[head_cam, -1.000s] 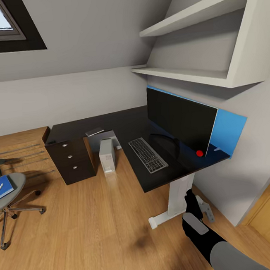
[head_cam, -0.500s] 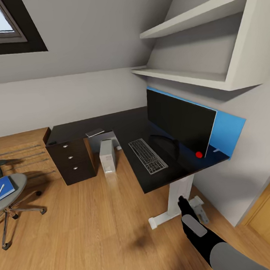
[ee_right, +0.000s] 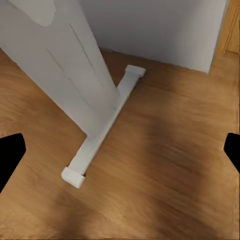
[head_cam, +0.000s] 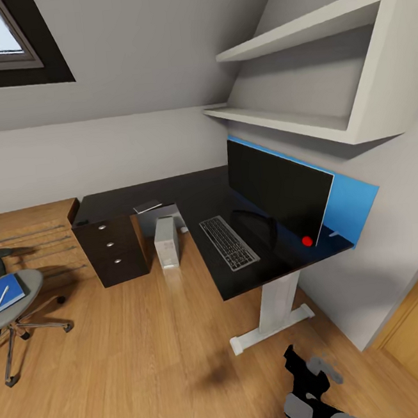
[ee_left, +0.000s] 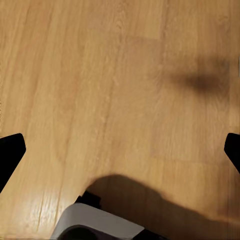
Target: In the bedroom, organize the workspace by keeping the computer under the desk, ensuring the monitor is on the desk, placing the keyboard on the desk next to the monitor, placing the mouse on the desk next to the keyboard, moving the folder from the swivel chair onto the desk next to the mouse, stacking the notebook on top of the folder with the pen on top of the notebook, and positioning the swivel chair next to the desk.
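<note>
The folder (head_cam: pixel 1 293) with the pen (head_cam: pixel 1 296) on it lies on the swivel chair (head_cam: pixel 16 300) at the left edge. Monitor (head_cam: pixel 278 192) and keyboard (head_cam: pixel 229 241) stand on the table (head_cam: pixel 188 195) at the centre, computer (head_cam: pixel 166 240) under it. Both pincers, right pincer (ee_right: pixel 120 150) and left pincer (ee_left: pixel 120 150), are spread over the floor (head_cam: pixel 141 358).

My right arm (head_cam: pixel 306 398) reads matte black w/ a pale grey oval panel on the wrist, grey sleeve below. Black fingertips (ee_right: pixel 10 155) frame both wrist cams; grey-white rounded housing (ee_left: pixel 97 225) w/ black trim.
</note>
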